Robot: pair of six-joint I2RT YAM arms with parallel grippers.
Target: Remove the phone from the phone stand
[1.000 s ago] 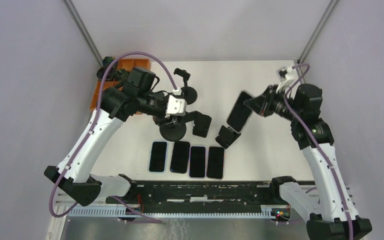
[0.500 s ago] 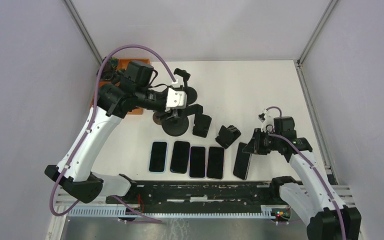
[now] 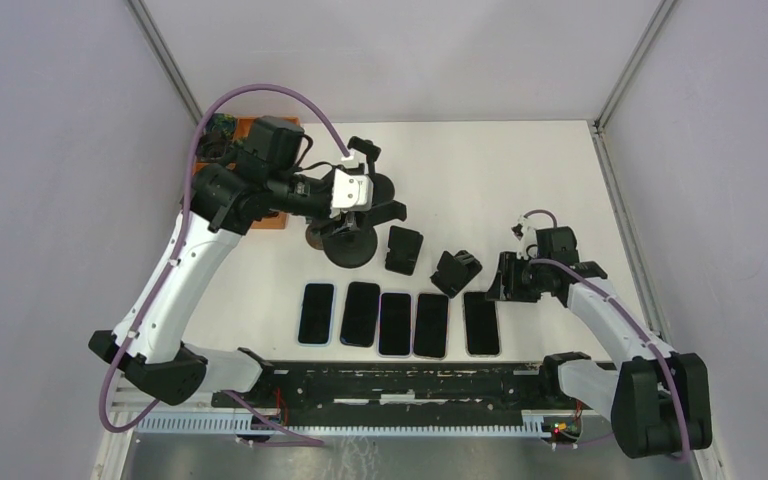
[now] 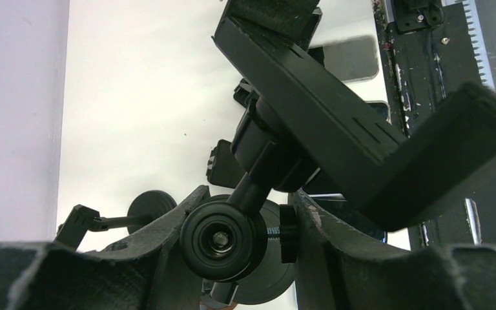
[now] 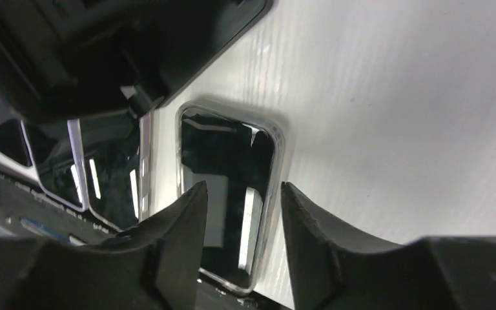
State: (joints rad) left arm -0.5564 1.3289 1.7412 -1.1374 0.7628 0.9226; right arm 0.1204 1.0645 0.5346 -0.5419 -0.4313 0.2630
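The phone (image 3: 481,323) lies flat on the table at the right end of a row of phones; in the right wrist view the phone (image 5: 229,161) shows between and beyond my fingers. My right gripper (image 3: 495,285) (image 5: 240,194) is open just above its far end, holding nothing. My left gripper (image 3: 352,215) (image 4: 245,223) is shut on the ball joint (image 4: 223,239) of a black phone stand with a round base (image 3: 348,252). That stand's empty cradle (image 4: 336,123) sticks out above my fingers.
Several other phones (image 3: 360,314) lie side by side near the front edge. Two small black stands (image 3: 403,250) (image 3: 457,272) sit behind the row. Another round-based stand (image 3: 375,180) stands further back. An orange bin (image 3: 248,128) is at the back left.
My right gripper carried the phone from the small stand down to the front, laid it at the right end of the row and opened. The left gripper shifted slightly back with its stand.
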